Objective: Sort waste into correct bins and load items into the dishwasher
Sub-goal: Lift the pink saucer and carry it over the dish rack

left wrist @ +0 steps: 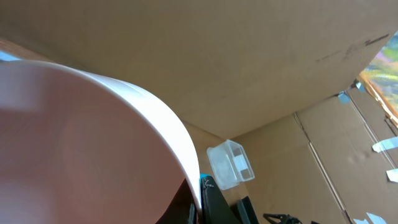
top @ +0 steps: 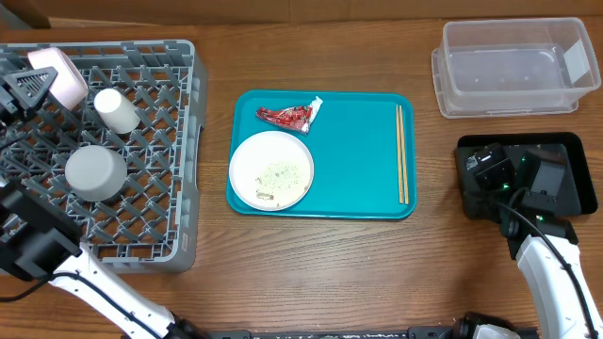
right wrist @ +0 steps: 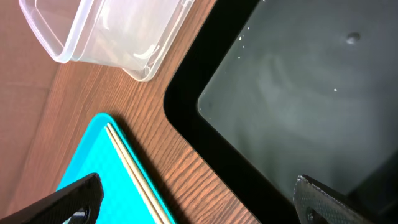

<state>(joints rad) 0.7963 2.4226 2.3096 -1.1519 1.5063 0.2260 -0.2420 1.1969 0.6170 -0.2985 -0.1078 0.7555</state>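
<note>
Overhead: left tool (top: 36,87) clamped on rim of pink bowl (top: 57,73), at far-left corner of grey dish rack (top: 160,188). White cup (top: 116,110) and grey-blue bowl (top: 94,172) in rack. Plate (top: 271,169) with crumbs (top: 279,175), red wrapper (top: 290,115) and chopsticks (top: 401,153) on teal tray (top: 358,160). Right tool (top: 507,174) over black tray (top: 577,188).
Left wrist: pink bowl fills lower left of frame; clear tub (left wrist: 231,163) far off.
Right wrist: right tool jaws fully spread, nothing between; black tray, tub corner and chopsticks below on counter (right wrist: 37,93).
</note>
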